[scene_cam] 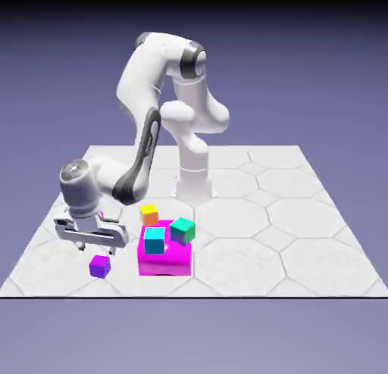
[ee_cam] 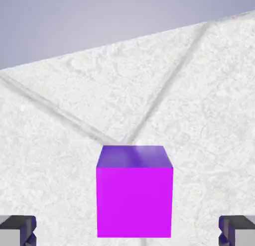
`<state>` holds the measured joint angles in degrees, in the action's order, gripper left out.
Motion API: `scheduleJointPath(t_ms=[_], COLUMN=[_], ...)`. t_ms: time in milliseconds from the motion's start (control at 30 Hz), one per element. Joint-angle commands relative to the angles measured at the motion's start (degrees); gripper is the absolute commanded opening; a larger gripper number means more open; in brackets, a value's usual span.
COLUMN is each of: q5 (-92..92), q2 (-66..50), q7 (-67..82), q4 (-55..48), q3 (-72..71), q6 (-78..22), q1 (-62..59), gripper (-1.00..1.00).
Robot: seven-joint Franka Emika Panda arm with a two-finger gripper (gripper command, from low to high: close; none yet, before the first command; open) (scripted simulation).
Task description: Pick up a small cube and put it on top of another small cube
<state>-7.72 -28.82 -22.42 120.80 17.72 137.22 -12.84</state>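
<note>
The gripper (scene_cam: 96,247) is hanging with jaws spread wide just above the small purple cube (scene_cam: 100,266), which is sitting near the table's (scene_cam: 288,236) front left, looking light, rigid, smooth-faced and best pinched across two opposite flat sides.

We see a glossy white arm (scene_cam: 163,70) with rounded links, dark grey joint bands, and a pale gripper (scene_cam: 94,246) ending in 2 small grey fingertips (ee_cam: 17,229).

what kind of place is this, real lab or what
Most likely a rendered simulation, not a real lab: a flat hexagon-patterned table floating before a plain blue-violet backdrop, a spotless white arm, and flat-coloured blocks like the purple cube.
</note>
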Motion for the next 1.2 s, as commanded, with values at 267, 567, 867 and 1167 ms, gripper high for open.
scheduleJointPath(t_ms=[267, 567, 867, 1167], q5=[0.61, 2.58, 6.37, 6.17], q2=[2.07, 19.05, 36.70, 30.67], q7=[-0.65, -15.62, -28.44, -27.79], q4=[-0.13, 8.52, 18.73, 24.09], q3=[0.89, -5.38, -15.04, -15.66], q6=[-2.03, -8.90, -16.61, -5.46], q1=[0.21, 2.27, 9.24, 10.06], gripper=[-1.00, -1.00, -1.00, 1.00])
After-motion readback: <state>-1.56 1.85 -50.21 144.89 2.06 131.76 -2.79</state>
